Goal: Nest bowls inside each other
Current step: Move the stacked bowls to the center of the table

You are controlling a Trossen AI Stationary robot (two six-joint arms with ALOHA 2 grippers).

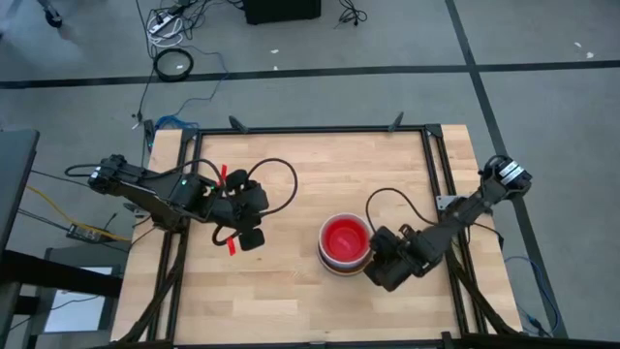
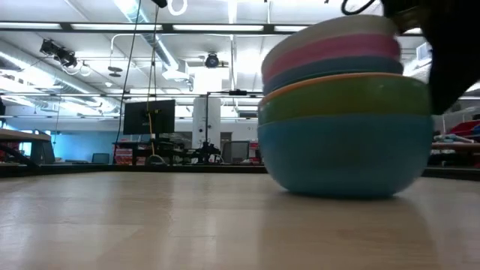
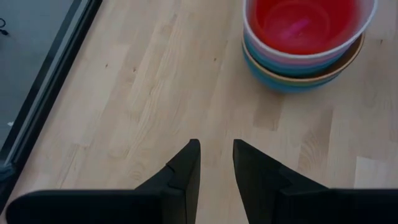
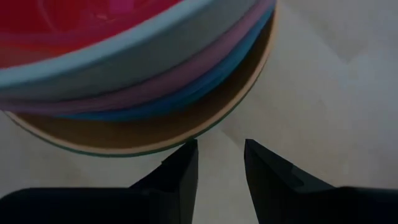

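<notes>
The bowls stand nested in one stack [image 1: 344,242] right of the table's middle, its bottom on the wood. The low view shows a teal bowl at the bottom [image 2: 345,157], then green, orange, blue, pink and white rims; the inside on top is red [image 3: 301,22]. My right gripper [image 4: 221,148] is open, tilted down just beside the stack's near right side [image 1: 376,262], nothing between its fingers. My left gripper [image 3: 216,149] is open above bare wood left of the stack [image 1: 250,231].
A black frame [image 1: 310,130] runs round the wooden table. Red tape strips [image 1: 231,242] lie by my left gripper. Cables loop over both arms. Bare wood lies along the near edge and at the far side.
</notes>
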